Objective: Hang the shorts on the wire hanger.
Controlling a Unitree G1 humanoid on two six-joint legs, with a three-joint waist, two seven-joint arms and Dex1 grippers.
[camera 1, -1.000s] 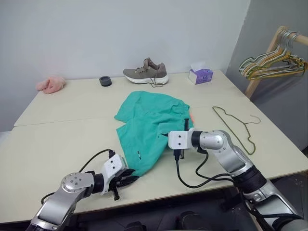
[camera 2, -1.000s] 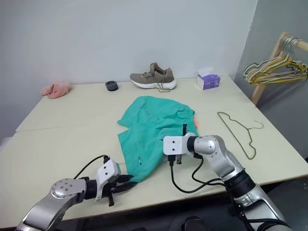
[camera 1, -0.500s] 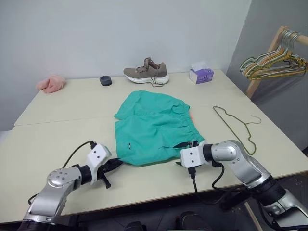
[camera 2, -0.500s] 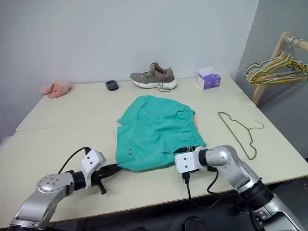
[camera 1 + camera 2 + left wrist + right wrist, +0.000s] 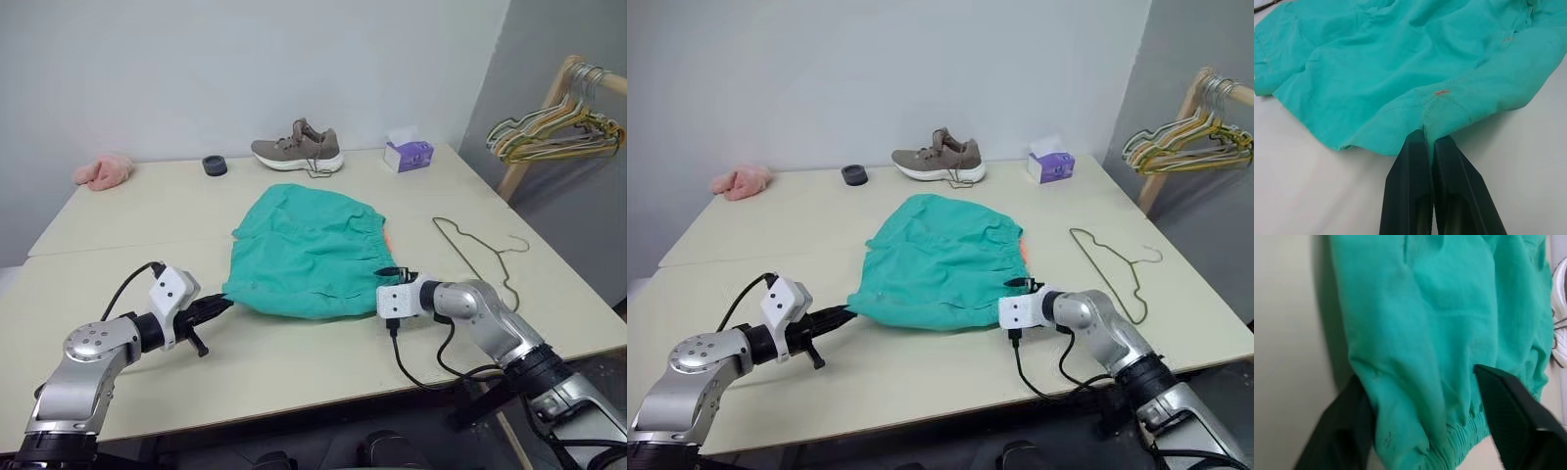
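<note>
My left end effector (image 5: 1430,142) is pinched tight on the near edge of the shorts (image 5: 309,255). My right end effector (image 5: 1420,416) has let go; its fingers (image 5: 1508,406) stand wide around the waistband. A second ago the shorts were bunched up; now their near edge is held up off the tabletop (image 5: 127,235). The wire hanger (image 5: 480,257) lies farther right, untouched, and gripping the waistband comes next.

The shorts (image 5: 312,257) are soft matt teal cloth with a gathered waistband. The hanger (image 5: 477,257) is thin wire. The tabletop (image 5: 127,225) looks smooth, matt, cream.
</note>
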